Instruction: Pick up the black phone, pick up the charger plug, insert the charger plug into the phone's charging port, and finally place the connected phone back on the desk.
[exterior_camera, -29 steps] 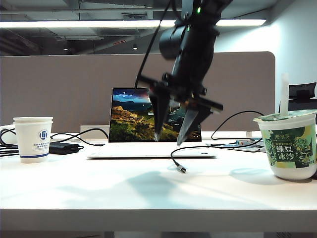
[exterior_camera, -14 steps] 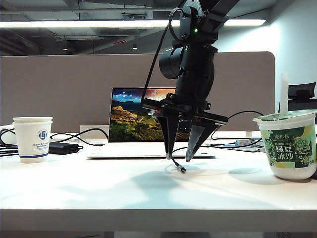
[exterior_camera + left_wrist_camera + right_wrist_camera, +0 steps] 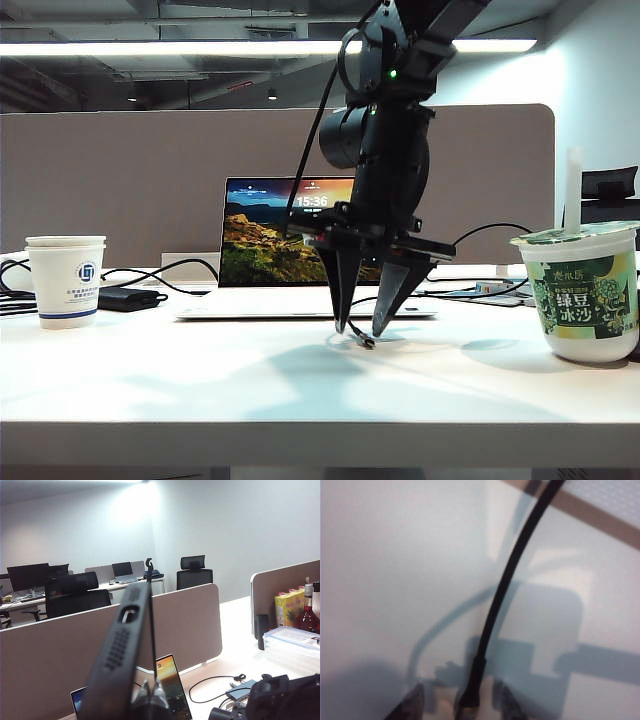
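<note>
R claw (image 3: 358, 329) part-open, straddling slim metal charger plug (image 3: 366, 341); L claw (image 3: 150, 700) clamped on matte black phone (image 3: 122, 650).

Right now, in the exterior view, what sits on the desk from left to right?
White paper cup → black power brick → open laptop → right gripper, its fingers straddling the charger plug → green dessert cup with straw.

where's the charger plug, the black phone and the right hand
charger plug (image 3: 470, 700), right wrist view, dark collar
black phone (image 3: 122, 652), left wrist view, bottom edge
right hand (image 3: 358, 328), exterior view, between its fingertips
</note>
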Action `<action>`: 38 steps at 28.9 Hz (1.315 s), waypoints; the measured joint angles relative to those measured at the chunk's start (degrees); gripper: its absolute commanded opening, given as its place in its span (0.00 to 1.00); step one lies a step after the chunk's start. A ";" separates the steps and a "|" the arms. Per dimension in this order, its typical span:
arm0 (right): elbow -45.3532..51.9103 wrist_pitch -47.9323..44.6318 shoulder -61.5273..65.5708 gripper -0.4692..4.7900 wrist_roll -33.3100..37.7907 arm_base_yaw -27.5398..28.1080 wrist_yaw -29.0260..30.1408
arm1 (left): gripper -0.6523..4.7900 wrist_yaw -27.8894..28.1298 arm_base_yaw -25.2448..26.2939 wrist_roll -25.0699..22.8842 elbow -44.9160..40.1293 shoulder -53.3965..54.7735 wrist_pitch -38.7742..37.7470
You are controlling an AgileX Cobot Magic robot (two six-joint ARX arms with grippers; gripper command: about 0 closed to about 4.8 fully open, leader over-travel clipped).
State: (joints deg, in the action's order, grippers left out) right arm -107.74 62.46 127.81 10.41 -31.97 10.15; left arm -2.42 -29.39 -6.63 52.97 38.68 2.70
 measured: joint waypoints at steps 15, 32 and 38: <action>-0.48 0.85 0.90 0.08 -1.09 0.07 0.15 | 0.11 0.02 0.00 0.00 0.00 0.00 0.00; -0.11 1.95 -8.92 0.08 -2.43 0.02 1.14 | 0.11 0.00 -0.02 0.00 0.00 -0.02 -1.27; -0.15 1.66 -16.28 0.08 -3.02 0.02 1.40 | 0.11 0.00 -0.02 0.00 0.00 -0.02 -1.88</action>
State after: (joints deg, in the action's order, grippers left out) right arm -107.90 64.12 111.53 7.40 -31.94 11.55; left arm -2.42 -29.41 -6.63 52.97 38.65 0.82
